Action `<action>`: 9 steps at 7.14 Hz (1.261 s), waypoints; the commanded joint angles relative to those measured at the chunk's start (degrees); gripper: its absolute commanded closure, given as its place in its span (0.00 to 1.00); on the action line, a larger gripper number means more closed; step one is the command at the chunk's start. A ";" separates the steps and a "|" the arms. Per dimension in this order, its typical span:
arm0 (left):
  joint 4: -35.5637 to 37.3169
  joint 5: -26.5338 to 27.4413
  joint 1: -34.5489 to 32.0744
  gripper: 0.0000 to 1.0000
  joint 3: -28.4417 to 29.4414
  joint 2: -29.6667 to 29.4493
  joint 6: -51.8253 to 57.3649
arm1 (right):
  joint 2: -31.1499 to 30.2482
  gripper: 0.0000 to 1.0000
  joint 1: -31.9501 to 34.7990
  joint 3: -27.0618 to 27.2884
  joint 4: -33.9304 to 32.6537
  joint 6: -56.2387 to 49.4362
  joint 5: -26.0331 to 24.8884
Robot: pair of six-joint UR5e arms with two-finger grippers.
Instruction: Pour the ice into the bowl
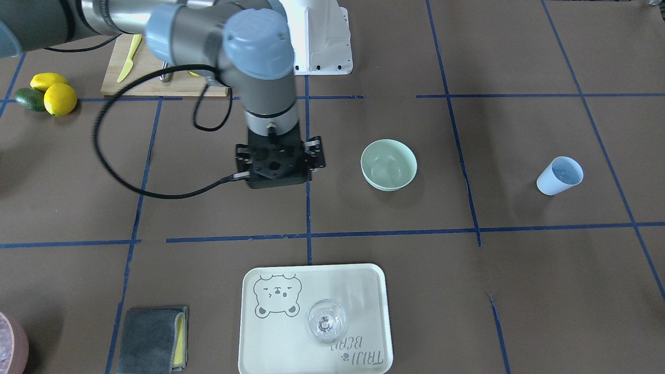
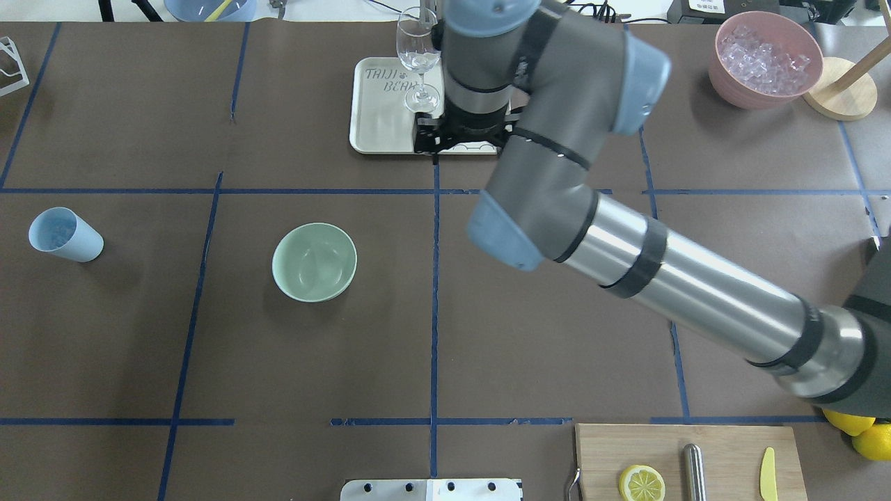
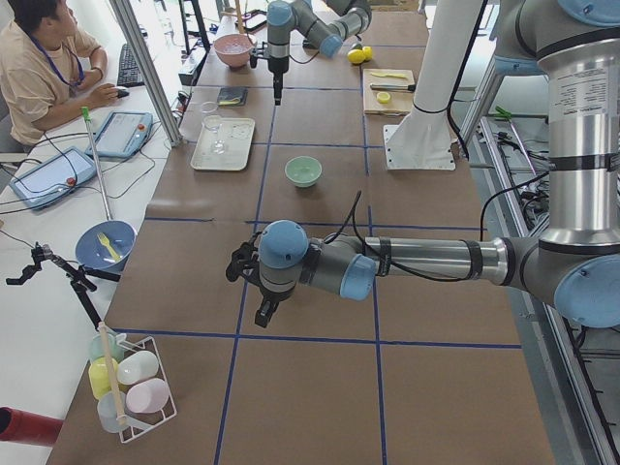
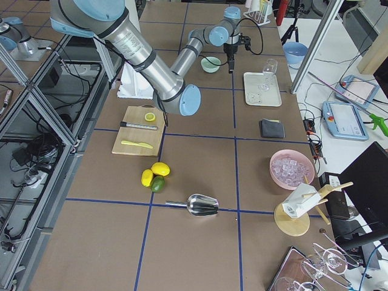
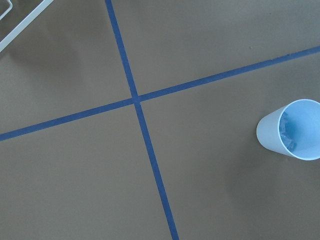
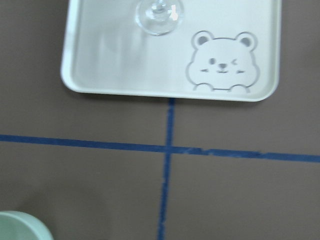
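The pale mint-green bowl (image 1: 388, 164) stands empty near the table's middle; it also shows in the overhead view (image 2: 314, 261). A light blue cup (image 1: 560, 175) stands apart from it, with faint glassy ice (image 5: 284, 134) inside. More ice cubes (image 2: 764, 54) fill a pink bowl. My right gripper (image 3: 277, 95) points down between the mint bowl and the white tray, its fingers hidden under the wrist. My left gripper (image 3: 263, 312) hovers high near the cup and holds nothing I can see. I cannot tell whether either gripper is open or shut.
A white bear tray (image 1: 270, 332) holds a wine glass (image 1: 326, 321). A grey cloth (image 1: 153, 338) lies beside it. A cutting board (image 2: 689, 445) carries a lemon slice, a knife and a metal rod. Lemons and an avocado (image 1: 47, 93), a metal scoop (image 4: 203, 205) and the pink bowl (image 4: 292, 168) sit at the robot's right end.
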 commanded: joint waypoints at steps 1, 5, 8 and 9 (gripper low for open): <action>-12.53 0.33 0.08 0.00 2.71 -2.03 -0.30 | -14.59 0.00 13.37 7.71 -1.76 -24.73 7.75; -19.97 0.51 1.12 0.00 7.48 -6.88 -1.43 | -34.79 0.00 35.10 5.87 -1.33 -69.47 16.31; -43.32 8.79 12.75 0.00 5.11 -0.68 -33.84 | -46.27 0.00 43.57 6.04 -1.23 -70.84 16.39; -48.05 15.21 19.78 0.00 1.97 2.66 -43.27 | -46.46 0.00 43.59 6.22 -1.23 -67.51 16.39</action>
